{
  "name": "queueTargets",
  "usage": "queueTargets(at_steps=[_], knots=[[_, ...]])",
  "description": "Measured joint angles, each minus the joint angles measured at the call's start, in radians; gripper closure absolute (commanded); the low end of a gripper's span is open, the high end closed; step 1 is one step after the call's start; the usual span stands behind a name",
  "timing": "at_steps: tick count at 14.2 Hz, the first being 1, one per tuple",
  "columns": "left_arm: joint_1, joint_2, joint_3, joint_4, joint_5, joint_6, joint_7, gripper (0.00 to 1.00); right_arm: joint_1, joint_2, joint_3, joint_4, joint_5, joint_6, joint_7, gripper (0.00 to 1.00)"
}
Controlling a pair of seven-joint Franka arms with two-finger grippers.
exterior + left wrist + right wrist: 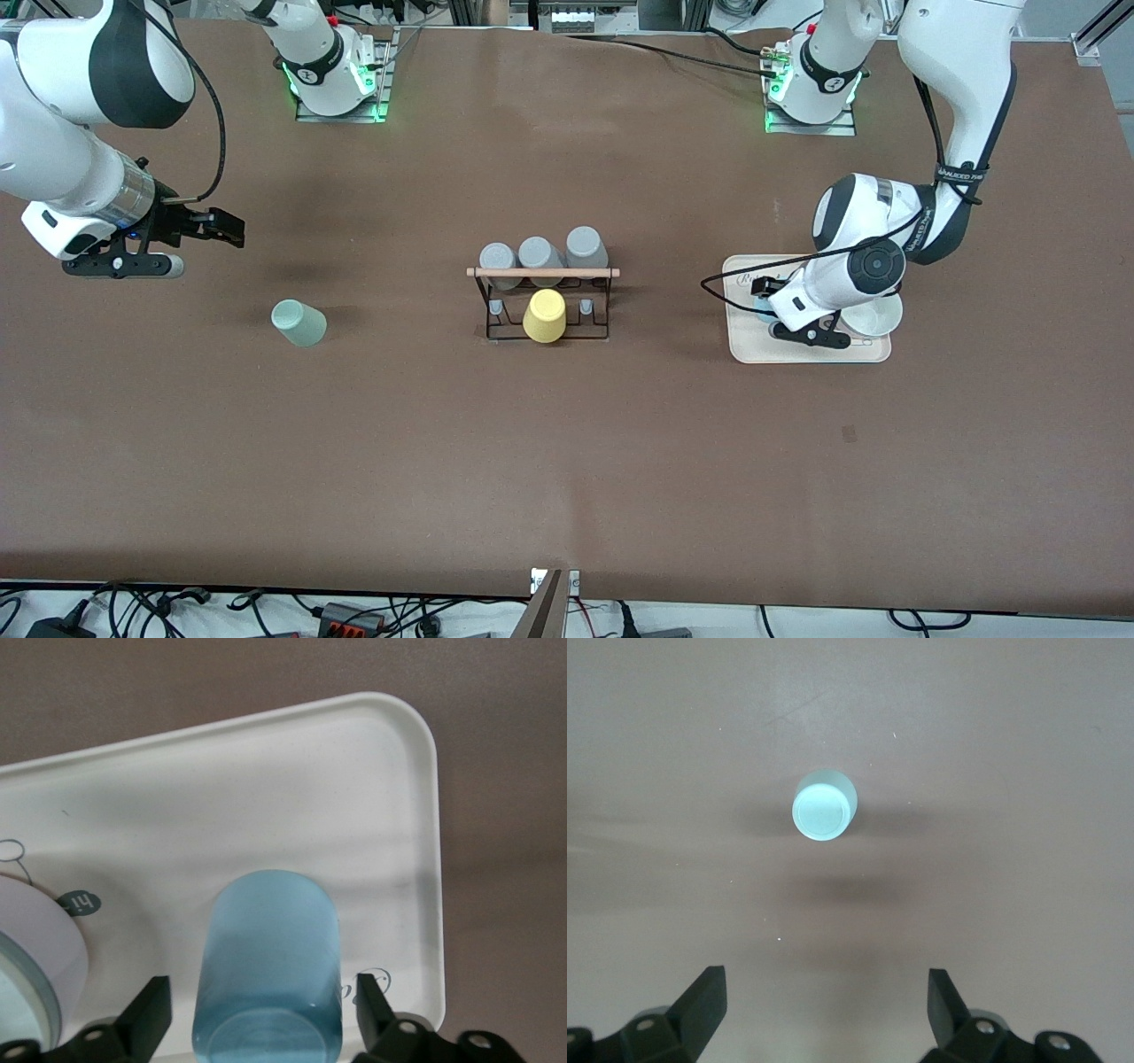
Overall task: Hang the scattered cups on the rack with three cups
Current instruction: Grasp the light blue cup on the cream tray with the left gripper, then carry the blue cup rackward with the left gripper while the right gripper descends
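Pick-up step: left gripper (266, 1028), jaws wide, straddles the light blue tumbler (266, 966) on the beige tray (742, 341), frame centre-right; right gripper (824, 1010), also wide, hovers near the mint-green tumbler (299, 322); next, closing squarely, then carrying to the rack (543, 306).

The rack (545, 306) stands mid-bench (567, 461), with three cups (540, 257) hung along its row farther from the front camera and one cup (545, 316) on its nearer row. A lone cup (299, 322) stands toward the right arm's end. A tray (753, 347) lies toward the left arm's end, with a tumbler (266, 970) in it beside a dish (873, 316).
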Motion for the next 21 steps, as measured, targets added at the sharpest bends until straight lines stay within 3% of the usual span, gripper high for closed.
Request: queueTargets(at_steps=[2, 5, 7, 9, 12, 14, 21], knots=[[-0.001, -0.004, -0.003, 0.001, 0.000, -0.017, 0.000, 0.68, 0.000, 0.001, 0.000, 0.000, 0.000, -0.004, -0.001, 0.00], [0.000, -0.019, -0.002, 0.043, 0.000, -0.100, -0.001, 0.72, 0.000, 0.010, 0.000, -0.001, 0.000, -0.004, -0.001, 0.00], [-0.001, -0.020, -0.002, 0.151, 0.000, -0.210, -0.001, 0.72, 0.000, 0.013, 0.000, -0.001, 0.000, -0.004, -0.001, 0.00], [-0.003, -0.001, -0.003, 0.327, 0.000, -0.357, -0.001, 0.72, 0.000, 0.013, 0.000, -0.001, 0.000, -0.004, -0.001, 0.00], [-0.027, 0.112, -0.005, 0.630, -0.002, -0.491, -0.001, 0.73, 0.000, 0.013, 0.000, -0.001, 0.000, -0.004, -0.001, 0.00], [-0.086, 0.190, -0.008, 0.752, -0.002, -0.499, -0.004, 0.74, -0.001, 0.014, -0.001, -0.001, 0.000, -0.002, -0.001, 0.00], [-0.297, 0.263, -0.014, 0.899, -0.024, -0.491, -0.054, 0.74, -0.031, 0.162, -0.013, -0.020, 0.000, 0.220, -0.002, 0.00]])
